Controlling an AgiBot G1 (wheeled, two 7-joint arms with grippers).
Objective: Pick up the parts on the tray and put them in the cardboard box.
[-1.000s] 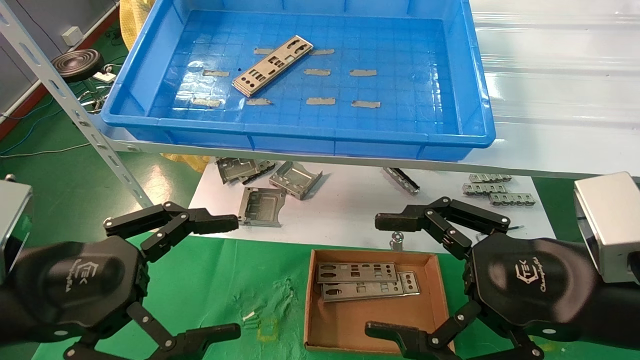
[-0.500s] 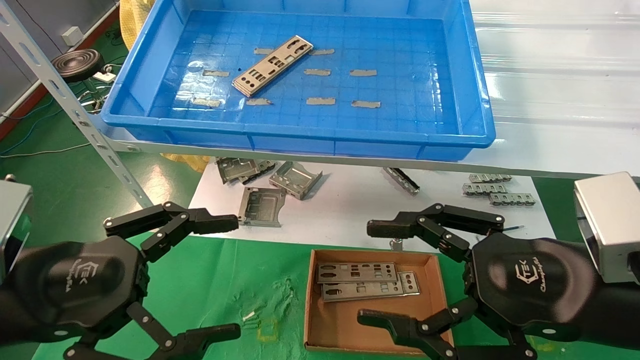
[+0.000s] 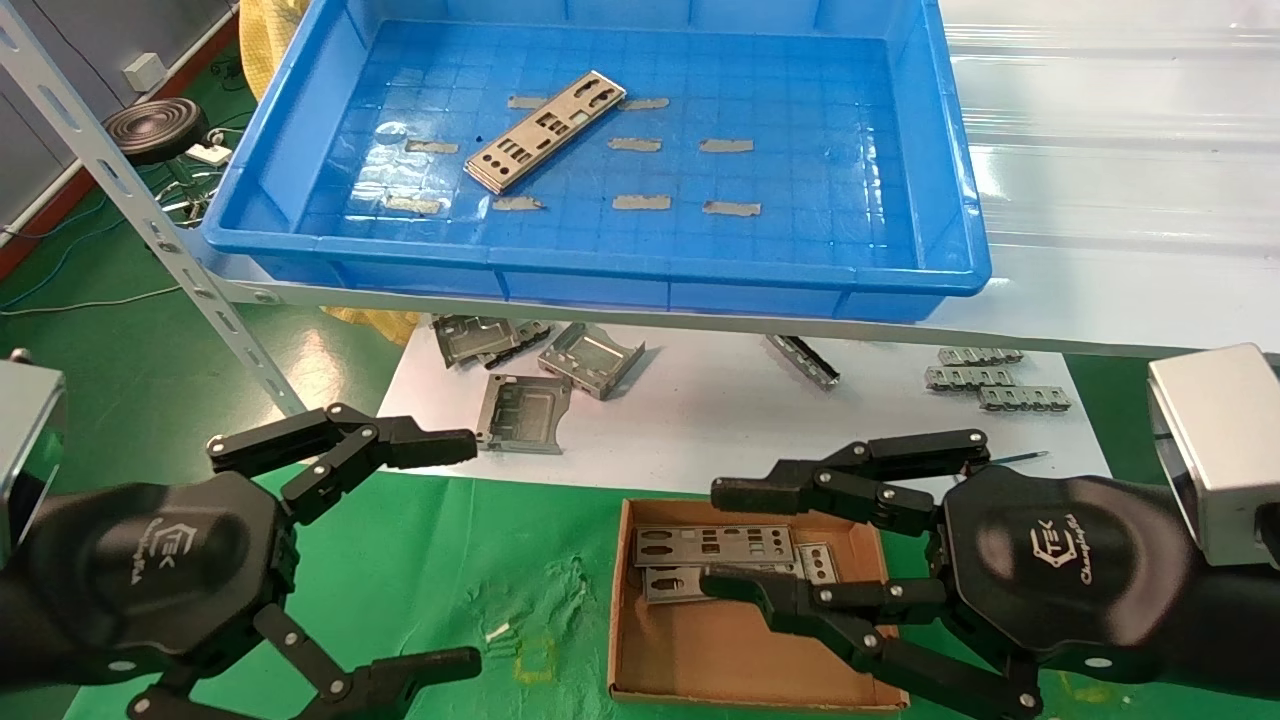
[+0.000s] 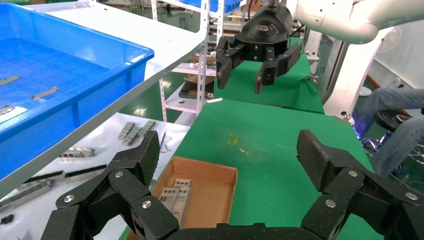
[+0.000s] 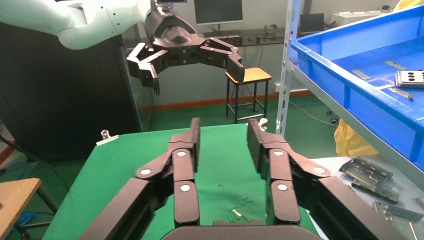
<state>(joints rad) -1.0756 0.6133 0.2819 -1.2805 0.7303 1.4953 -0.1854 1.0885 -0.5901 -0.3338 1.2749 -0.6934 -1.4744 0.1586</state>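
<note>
One silver plate (image 3: 546,131) lies at an angle on the floor of the blue tray (image 3: 600,265), which stands on a shelf; the plate also shows in the right wrist view (image 5: 410,78). The cardboard box (image 3: 700,650) sits on the green table and holds two plates (image 3: 715,545), overlapping at its far end. My right gripper (image 3: 712,537) hovers over the box, about half open and empty (image 5: 223,132). My left gripper (image 3: 470,553) is wide open and empty, left of the box (image 4: 227,150).
Folded metal brackets (image 3: 585,355) and small metal strips (image 3: 985,375) lie on a white sheet under the shelf. A slanted grey shelf upright (image 3: 150,230) stands at the left. Several grey tape strips (image 3: 640,202) are stuck on the tray floor.
The right gripper's fingers have closed from wide open to about half open, staying over the box. The left arm has not moved.
</note>
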